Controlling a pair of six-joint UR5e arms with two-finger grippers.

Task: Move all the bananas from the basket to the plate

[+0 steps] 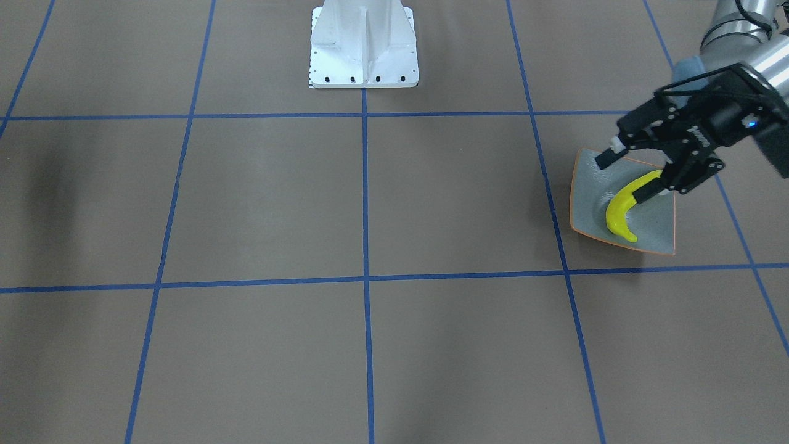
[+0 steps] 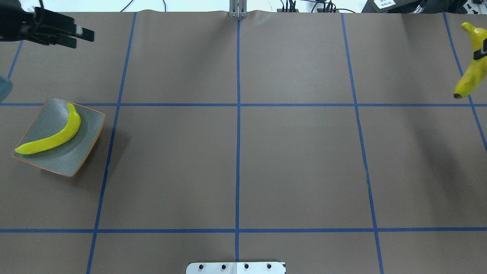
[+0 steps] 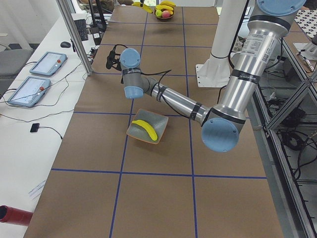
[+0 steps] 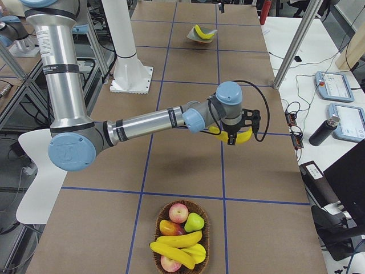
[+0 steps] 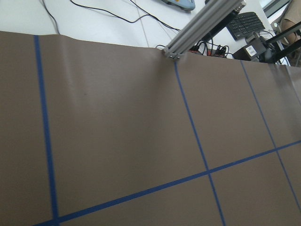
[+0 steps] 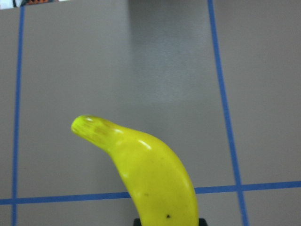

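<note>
My right gripper (image 4: 231,137) is closed on a shiny yellow curved toy banana (image 2: 471,64) and holds it up in the air over the brown desk (image 2: 236,160). In the overhead view this held banana is far out at 3 o'clock, and its dark tip points down toward 7 o'clock. In the right wrist view it fills the bottom, with its end pointing to 10 o'clock.

My left gripper (image 1: 624,179) is open and has nothing between its fingers. It is up in the air and does not touch the plate.

The square grey-blue plate with a thin orange rim (image 2: 64,158) sits at 9 o'clock on the desk in the overhead view. A second yellow banana (image 2: 53,137) lies in it, from corner to corner.

The round brown woven basket (image 4: 207,228) is at 6 o'clock in the right side view, well apart from the plate. More yellow bananas (image 4: 182,240) lie in it with other fruit (image 4: 178,212).
</note>
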